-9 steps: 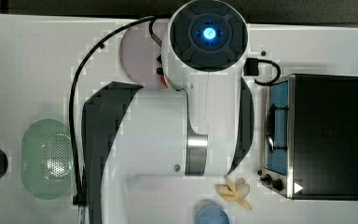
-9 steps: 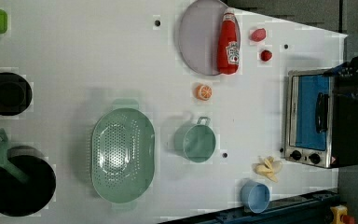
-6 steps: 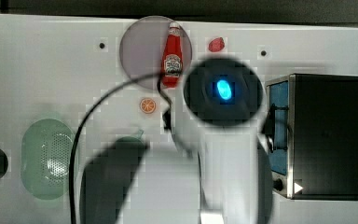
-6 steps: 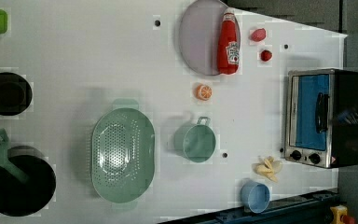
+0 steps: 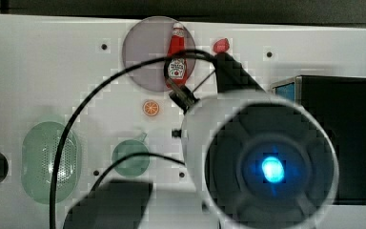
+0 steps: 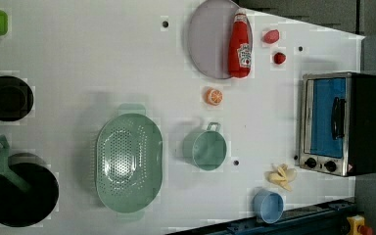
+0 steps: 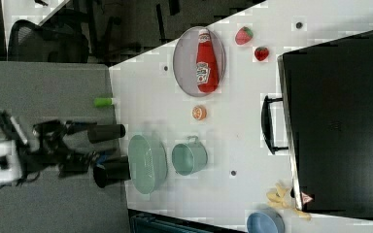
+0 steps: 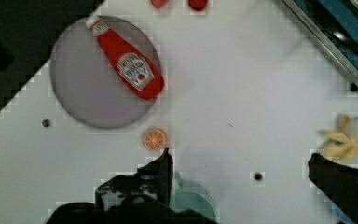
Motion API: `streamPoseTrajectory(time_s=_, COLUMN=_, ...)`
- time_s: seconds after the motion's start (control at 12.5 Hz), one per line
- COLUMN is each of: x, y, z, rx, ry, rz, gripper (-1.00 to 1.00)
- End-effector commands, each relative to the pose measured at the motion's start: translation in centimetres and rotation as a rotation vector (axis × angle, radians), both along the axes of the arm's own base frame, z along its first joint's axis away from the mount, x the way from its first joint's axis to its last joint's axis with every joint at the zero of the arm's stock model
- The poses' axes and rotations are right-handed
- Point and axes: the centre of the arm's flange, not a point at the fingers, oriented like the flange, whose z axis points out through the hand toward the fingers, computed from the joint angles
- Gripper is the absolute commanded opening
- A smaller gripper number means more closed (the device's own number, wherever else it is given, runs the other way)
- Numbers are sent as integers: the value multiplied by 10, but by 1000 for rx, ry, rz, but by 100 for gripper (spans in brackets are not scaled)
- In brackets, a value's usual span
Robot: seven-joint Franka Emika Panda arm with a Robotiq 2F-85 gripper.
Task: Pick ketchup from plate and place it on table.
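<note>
My fingers [image 8: 161, 170] are spread wide with nothing between them, hanging over the white tabletop [image 6: 78, 58] and well apart from the red plastic ketchup bottle with a white cap and label [image 6: 240, 46]. That bottle lies on its side on the large flat round greyish-lilac plate [image 6: 208, 39], along the plate's 3 o'clock edge in the left view, with its cap toward 12 o'clock and its base reaching the rim toward 6 o'clock. In the wrist view the bottle [image 8: 128, 65] lies beyond my fingertips, and the small round orange slice [image 8: 154, 139] sits between it and the nearer dark finger, just off that finger's tip. In the left view the orange slice [image 6: 213, 96] rests on the tabletop at about 7 o'clock from the bottle's base, near the plate but apart from it, and two red strawberry pieces [image 6: 271, 36] lie at 3 o'clock from the bottle.
</note>
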Motion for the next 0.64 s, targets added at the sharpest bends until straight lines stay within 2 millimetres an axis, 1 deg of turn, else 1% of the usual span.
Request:
streamPoseTrajectory(time_s=0.08, x=43, y=19, z=-117, rx=22, ry=192, rz=81, gripper=100)
streamPoseTrajectory(time_s=0.24, x=64, y=29, z=-154, rx=29, ry=192, rz=137, gripper=100)
streamPoseTrajectory(time_s=0.4, x=84, y=37, z=-190, rx=39, ry=183, rz=241, gripper=100)
streamPoseTrajectory(time_s=0.64, x=112, y=38, z=-239, rx=47, ry=141, rz=432, gripper=100)
